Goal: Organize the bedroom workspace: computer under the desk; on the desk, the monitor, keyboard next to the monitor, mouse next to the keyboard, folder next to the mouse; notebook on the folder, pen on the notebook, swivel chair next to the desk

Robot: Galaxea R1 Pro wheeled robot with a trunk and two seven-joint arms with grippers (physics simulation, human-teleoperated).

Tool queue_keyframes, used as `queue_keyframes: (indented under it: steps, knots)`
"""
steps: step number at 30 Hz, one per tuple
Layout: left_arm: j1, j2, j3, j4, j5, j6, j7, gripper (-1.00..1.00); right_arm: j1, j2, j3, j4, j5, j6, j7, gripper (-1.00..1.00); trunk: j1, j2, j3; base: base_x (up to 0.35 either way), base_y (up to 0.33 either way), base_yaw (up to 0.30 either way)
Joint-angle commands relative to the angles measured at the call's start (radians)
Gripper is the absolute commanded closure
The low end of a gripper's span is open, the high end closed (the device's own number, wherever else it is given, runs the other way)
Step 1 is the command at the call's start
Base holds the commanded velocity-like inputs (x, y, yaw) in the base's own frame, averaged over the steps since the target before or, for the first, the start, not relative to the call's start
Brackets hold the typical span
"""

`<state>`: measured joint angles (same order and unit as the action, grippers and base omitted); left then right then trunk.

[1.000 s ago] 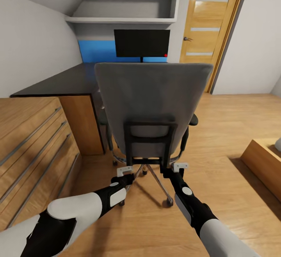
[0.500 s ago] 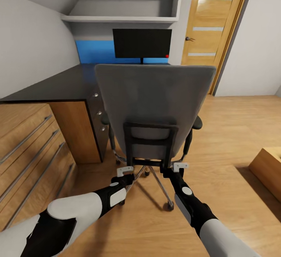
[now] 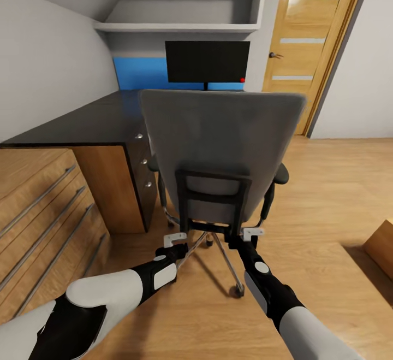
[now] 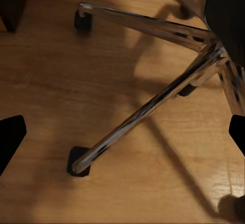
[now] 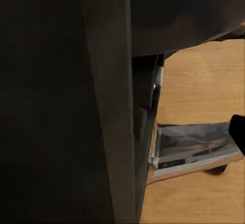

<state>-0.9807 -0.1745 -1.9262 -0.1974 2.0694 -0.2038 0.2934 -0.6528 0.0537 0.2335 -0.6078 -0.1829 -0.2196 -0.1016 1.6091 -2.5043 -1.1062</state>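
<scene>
Seemingly only the right claw grips the swivel chair [image 3: 218,147] frame; the left one's fingers are apart.

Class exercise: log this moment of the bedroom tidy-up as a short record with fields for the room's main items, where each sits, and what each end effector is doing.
swivel chair: back toward the camera, standing in front of the desk
desk: black top, drawer unit with round knobs
monitor: upright on the desk, beyond the chair
left end effector: low behind the chair, beside its black back bracket; fingers apart
right end effector: at the bracket's other side; grip unclear
chair base: chrome spokes on the wood floor
</scene>
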Motion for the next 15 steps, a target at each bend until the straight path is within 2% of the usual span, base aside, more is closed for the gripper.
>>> queue_keyframes:
  steps: [1,7,15]
  knots:
    - [-0.001,0.000,-0.008,-0.003,0.007,-0.005,0.005,-1.00,-0.001,-0.001,0.007,0.000,-0.010,-0.004,-0.007,-1.00,0.000,0.000,0.000,0.044,0.000,0.170]
    - [-0.001,0.000,-0.008,-0.019,0.007,-0.006,0.006,-1.00,-0.001,-0.002,0.006,-0.001,-0.010,-0.004,-0.007,-1.00,0.000,0.000,0.001,0.114,0.000,0.053]
    - [-0.001,0.000,-0.009,-0.025,0.006,-0.007,0.006,-1.00,-0.001,-0.002,0.006,-0.001,-0.010,-0.004,-0.007,-1.00,0.000,0.000,0.001,0.282,0.000,0.004]
